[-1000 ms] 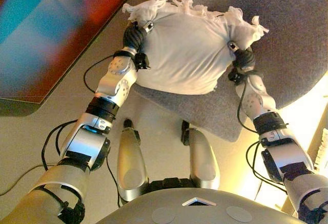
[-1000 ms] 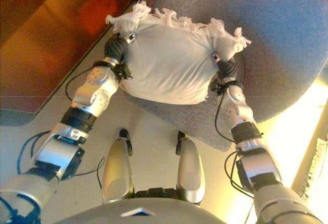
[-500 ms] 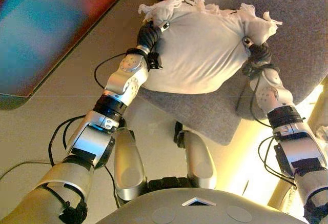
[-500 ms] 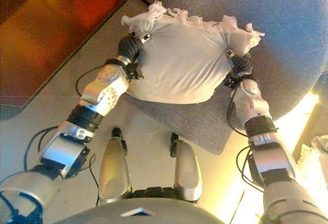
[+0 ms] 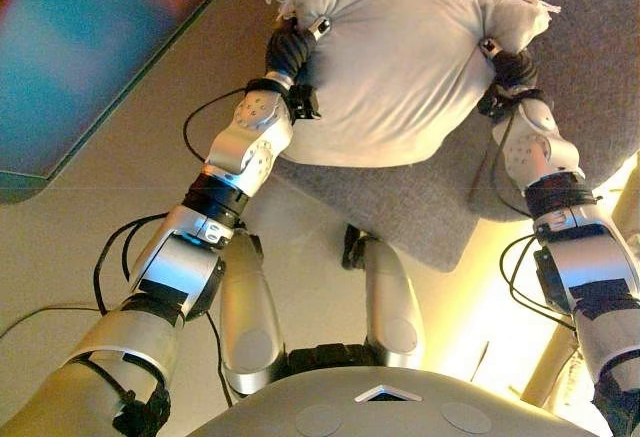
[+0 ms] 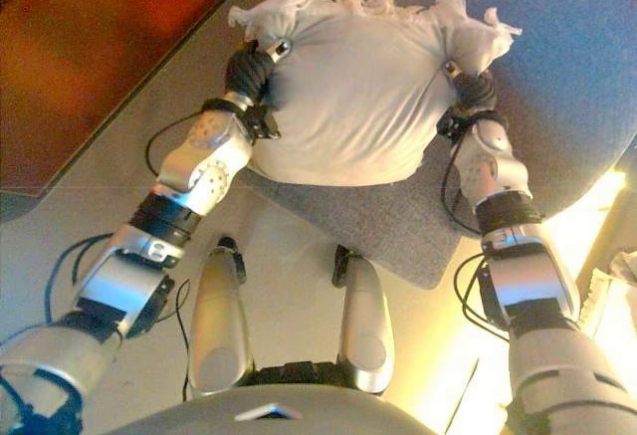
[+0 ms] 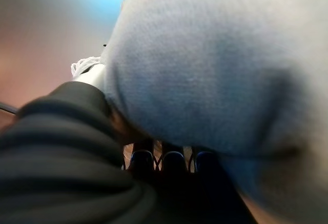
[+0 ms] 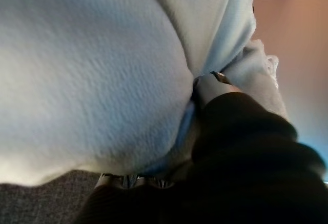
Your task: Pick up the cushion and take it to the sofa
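Carrying the plump white fabric cushion (image 5: 400, 67) at upper centre above the grey upholstered sofa (image 5: 590, 67), left robot hand (image 5: 290, 52) and right robot hand (image 5: 510, 67) curled into its fringed corners, risking slippage.

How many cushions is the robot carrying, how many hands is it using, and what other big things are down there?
White fringed cushion: 1
Robot hands on the cushion: 2, the left hand and the right hand, one at each side
Grey sofa: 1
Dark wooden furniture: 1
Total: 5
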You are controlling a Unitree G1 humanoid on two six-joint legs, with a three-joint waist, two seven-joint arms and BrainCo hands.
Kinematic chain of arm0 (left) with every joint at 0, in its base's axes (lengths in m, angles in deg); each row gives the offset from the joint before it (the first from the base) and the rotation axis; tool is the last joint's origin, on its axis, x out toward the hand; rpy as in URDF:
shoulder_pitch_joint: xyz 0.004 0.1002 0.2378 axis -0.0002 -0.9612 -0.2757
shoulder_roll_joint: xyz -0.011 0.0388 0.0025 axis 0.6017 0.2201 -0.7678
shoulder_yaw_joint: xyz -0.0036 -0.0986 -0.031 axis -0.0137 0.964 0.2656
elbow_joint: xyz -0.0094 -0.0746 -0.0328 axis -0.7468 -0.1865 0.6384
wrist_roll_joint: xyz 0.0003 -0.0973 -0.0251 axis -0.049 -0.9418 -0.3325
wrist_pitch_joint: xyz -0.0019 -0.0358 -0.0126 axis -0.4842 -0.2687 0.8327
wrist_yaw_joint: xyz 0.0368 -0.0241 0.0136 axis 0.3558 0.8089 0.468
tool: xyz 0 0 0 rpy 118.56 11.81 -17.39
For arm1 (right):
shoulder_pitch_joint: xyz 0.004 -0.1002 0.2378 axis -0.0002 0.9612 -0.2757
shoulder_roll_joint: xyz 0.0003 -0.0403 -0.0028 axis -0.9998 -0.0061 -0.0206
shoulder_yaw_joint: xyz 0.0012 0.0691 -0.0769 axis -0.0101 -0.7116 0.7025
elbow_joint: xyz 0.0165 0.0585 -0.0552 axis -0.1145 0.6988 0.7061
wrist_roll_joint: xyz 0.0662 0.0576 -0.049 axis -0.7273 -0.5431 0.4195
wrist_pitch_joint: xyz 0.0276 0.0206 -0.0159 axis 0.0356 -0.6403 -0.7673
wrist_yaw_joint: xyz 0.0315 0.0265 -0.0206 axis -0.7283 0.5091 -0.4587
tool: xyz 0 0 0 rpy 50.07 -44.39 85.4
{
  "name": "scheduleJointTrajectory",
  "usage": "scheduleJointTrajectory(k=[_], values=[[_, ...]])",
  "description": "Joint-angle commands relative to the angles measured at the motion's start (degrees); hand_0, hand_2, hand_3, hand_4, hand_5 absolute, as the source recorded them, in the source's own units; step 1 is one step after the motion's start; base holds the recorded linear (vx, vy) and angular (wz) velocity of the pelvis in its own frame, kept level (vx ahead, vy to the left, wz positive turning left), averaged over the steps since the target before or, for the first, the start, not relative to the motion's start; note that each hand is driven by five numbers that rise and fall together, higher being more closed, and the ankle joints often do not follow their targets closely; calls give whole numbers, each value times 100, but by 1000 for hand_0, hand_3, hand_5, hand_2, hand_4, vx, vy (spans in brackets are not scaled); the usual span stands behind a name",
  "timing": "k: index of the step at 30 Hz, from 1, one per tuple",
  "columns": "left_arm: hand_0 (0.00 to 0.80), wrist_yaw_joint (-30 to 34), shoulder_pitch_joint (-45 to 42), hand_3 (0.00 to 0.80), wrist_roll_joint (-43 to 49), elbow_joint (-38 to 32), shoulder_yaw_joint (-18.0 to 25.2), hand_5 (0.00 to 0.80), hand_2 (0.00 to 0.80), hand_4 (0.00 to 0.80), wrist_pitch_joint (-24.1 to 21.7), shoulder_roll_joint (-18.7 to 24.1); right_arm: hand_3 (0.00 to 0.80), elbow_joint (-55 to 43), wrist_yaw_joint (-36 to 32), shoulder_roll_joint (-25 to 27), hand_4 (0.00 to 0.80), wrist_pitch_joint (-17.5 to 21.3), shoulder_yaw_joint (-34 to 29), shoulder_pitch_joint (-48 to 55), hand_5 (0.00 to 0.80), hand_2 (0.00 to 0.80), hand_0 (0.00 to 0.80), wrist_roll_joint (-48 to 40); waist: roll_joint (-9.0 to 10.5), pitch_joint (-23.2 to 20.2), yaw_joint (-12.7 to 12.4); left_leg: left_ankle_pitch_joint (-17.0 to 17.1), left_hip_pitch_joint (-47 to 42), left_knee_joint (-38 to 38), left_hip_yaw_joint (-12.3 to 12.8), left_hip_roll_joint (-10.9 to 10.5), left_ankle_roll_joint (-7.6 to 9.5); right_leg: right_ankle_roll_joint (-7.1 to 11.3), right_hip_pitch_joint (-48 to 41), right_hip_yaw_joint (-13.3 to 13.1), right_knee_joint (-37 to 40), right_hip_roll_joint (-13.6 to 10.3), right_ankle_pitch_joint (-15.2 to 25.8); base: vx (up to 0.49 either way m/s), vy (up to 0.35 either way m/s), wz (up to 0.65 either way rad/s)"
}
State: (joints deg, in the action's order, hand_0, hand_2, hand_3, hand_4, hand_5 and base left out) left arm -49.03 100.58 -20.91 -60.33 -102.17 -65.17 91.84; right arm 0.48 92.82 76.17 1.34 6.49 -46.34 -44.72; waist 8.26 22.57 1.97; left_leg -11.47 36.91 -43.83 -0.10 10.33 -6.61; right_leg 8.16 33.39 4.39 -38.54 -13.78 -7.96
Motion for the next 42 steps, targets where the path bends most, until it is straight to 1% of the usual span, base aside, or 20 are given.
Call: scheduleJointTrajectory(k=[1, 3, 8, 11, 13, 16, 21, 24, 28, 32, 36, 42], values=[[800, -67, 333, 800, -402, 136, -383, 800, 800, 800, -171, -484, 800, 23, -220, 146, 800, 127, -91, -824, 800, 800, 800, -98, -235, -45, -155, 25, 258, -117, -215, 283, -430, 128, 66, 10, -109, -217, 147, -22, 62, 0], [800, -160, 401, 800, -388, 188, -319, 800, 800, 800, -188, -504, 800, 100, -209, 154, 800, 90, -65, -948, 800, 800, 800, -58, -257, -40, -155, 15, 275, -119, -196, 260, -425, 144, 138, -14, -166, -248, 133, -14, 63, -1], [800, -452, 577, 800, -339, 432, -285, 800, 800, 800, -289, -530, 800, 395, -144, 172, 800, 147, 0, -1288, 800, 800, 800, 85, -298, -80, -161, 26, 265, -72, -183, 222, -460, 190, 222, -47, -218, -285, 126, 6, 18, 0], [800, -558, 679, 800, -372, 561, -262, 800, 800, 800, -330, -538, 800, 460, 2, 186, 800, 121, 71, -1508, 800, 800, 800, 217, -327, -85, -160, 32, 313, -87, -189, 206, -467, 196, 306, -61, -279, -303, 118, 0, 0, 0], [800, -576, 764, 800, -427, 693, -267, 800, 800, 800, -388, -569, 800, 592, 87, 189, 800, 86, 135, -1687, 800, 800, 800, 283, -356, -88, -160, 42, 337, -91, -190, 207, -480, 205, 369, -79, -339, -311, 104, 0, 0, 0], [800, -437, 854, 800, -464, 746, -269, 800, 800, 800, -450, -569, 800, 681, 274, 218, 800, 74, 199, -1834, 800, 800, 800, 355, -401, -75, -153, 63, 360, -58, -188, 208, -483, 203, 438, -102, -389, -318, 77, 8, 10, 0], [800, -247, 871, 800, -652, 593, -338, 800, 800, 800, -494, -507, 800, 636, 702, 379, 800, 139, 204, -1913, 800, 800, 800, 505, -463, -42, -122, 144, 328, 102, -173, 211, -473, 200, 450, -130, -367, -282, 55, 21, 17, 2], [800, -215, 891, 800, -764, 512, -361, 800, 800, 800, -511, -500, 800, 566, 780, 513, 800, 125, 244, -1990, 800, 800, 800, 558, -451, -23, -105, 183, 315, 184, -165, 222, -479, 206, 445, -126, -306, -258, 77, 0, 0, 0], [800, -67, 823, 800, -854, 156, -400, 800, 800, 800, -574, -498, 800, 333, 957, 743, 800, 143, 339, -2165, 800, 800, 800, 543, -410, -25, -88, 208, 324, 272, -160, 251, -473, 188, 455, -122, -250, -209, 80, 4, -18, -1], [800, -60, 750, 800, -935, -290, -465, 800, 800, 800, -561, -471, 800, 228, 1026, 950, 800, 178, 509, -2357, 800, 800, 800, 540, -368, -52, -96, 252, 301, 394, -165, 268, -449, 164, 444, -94, -182, -177, 81, 3, -15, -1], [800, -21, 737, 800, -970, -474, -532, 800, 800, 800, -699, -455, 800, 296, 959, 1126, 800, 306, 677, -2585, 800, 800, 800, 492, -345, -73, -102, 305, 280, 477, -156, 293, -432, 134, 425, -61, -158, -164, 75, 0, 0, 0], [800, 43, 795, 800, -1043, -625, -573, 800, 800, 800, -907, -361, 800, 212, 834, 1270, 800, 397, 736, -2759, 800, 800, 800, 619, -348, -68, -101, 424, 233, 652, -154, 303, -421, 103, 372, -4, -86, -154, 63, 0, 0, 0]])
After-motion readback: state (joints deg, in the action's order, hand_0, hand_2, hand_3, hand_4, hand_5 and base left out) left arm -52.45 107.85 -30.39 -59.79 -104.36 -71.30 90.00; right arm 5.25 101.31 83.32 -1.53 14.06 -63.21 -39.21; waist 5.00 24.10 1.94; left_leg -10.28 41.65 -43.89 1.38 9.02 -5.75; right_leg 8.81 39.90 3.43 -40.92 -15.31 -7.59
